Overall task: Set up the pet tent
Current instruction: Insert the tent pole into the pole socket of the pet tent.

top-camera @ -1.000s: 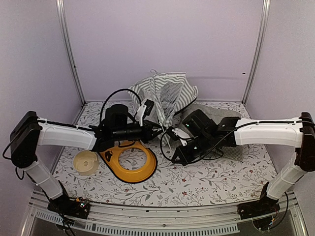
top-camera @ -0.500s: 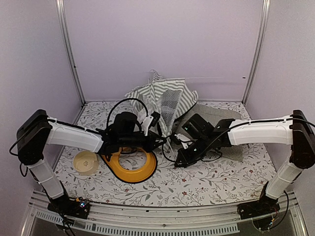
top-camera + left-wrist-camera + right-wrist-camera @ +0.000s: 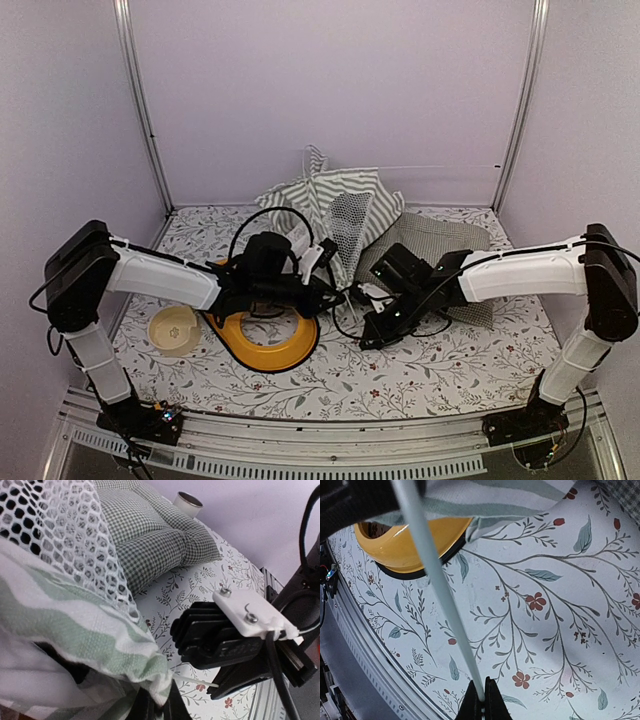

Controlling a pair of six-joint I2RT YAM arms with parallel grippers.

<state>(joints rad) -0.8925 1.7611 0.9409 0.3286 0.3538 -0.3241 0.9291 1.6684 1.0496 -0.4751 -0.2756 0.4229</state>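
Note:
The pet tent [image 3: 335,200] lies crumpled at the back centre, green-and-white striped with a white mesh panel [image 3: 65,535]. My left gripper [image 3: 161,707] is shut on a corner of its striped fabric [image 3: 115,645]. From that corner a thin white pole [image 3: 197,681] sticks out toward the black right gripper [image 3: 225,645]. In the right wrist view my right gripper [image 3: 482,702] is shut on the thin white pole [image 3: 435,575], which runs up to the fabric [image 3: 495,500]. In the top view the left gripper [image 3: 333,290] and the right gripper [image 3: 356,297] sit close together in front of the tent.
A green-checked cushion [image 3: 430,240] lies behind the right wrist. A yellow ring-shaped dish [image 3: 265,335] sits under the left forearm, and a beige bowl [image 3: 173,328] lies to its left. The table's front rail [image 3: 365,645] runs near the right gripper.
The left gripper has moved right and forward with the tent corner. The right gripper has come down, and the two now nearly meet. The tent has sagged lower.

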